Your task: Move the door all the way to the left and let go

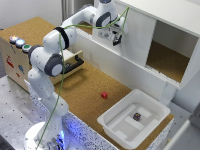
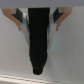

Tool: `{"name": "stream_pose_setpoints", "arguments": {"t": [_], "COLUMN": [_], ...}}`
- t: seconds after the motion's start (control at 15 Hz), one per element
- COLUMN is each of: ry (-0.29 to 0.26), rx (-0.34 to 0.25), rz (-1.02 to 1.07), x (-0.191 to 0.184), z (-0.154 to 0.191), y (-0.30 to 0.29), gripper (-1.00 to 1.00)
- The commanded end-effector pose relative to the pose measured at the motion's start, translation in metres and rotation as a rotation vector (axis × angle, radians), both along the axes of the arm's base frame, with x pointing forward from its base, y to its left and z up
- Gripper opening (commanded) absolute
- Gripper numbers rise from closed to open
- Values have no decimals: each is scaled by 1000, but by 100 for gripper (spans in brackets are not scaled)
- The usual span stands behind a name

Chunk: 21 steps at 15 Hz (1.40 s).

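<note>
In the exterior view, your arm (image 1: 55, 55) reaches from its base at the lower part of the exterior view's left up to the white cabinet (image 1: 170, 15) at the top. The gripper (image 1: 116, 39) sits right against the door (image 1: 134, 37), the flat white panel that covers the part of the cabinet front toward the exterior view's left. Toward the exterior view's right the cabinet stands open, and you can see its cork floor inside. From here you cannot tell whether the fingers are apart or clamped. On the cork surface (image 1: 85, 90) a small red block (image 1: 104, 95) lies near the middle, and a white tray (image 1: 132, 119) with a small dark object (image 1: 136, 116) in it sits just beside the surface's near edge. A wooden drawer (image 1: 72, 62) with a black handle hangs open behind the arm, next to a box with coloured buttons (image 1: 19, 43).

In the wrist view, you see a dark bar, the handle (image 2: 40, 40), standing against the plain white door (image 2: 70, 55). The fingers (image 2: 21, 22) flank it closely on both sides, touching or nearly so; blur hides whether they grip it.
</note>
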State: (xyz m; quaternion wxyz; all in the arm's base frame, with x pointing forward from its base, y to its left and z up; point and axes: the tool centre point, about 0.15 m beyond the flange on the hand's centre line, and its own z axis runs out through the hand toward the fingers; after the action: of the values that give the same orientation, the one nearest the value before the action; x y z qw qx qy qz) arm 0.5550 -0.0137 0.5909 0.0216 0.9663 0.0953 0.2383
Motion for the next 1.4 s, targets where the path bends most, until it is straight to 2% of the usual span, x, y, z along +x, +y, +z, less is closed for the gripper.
{"name": "stream_pose_setpoints", "arguments": {"t": [0.0, 1.33], "ry": [-57, -98], "rx": [-81, -90], "rz": [30, 236], "x": [64, 69], "z": [-7, 9], "y": [57, 154], "gripper": [-100, -100]}}
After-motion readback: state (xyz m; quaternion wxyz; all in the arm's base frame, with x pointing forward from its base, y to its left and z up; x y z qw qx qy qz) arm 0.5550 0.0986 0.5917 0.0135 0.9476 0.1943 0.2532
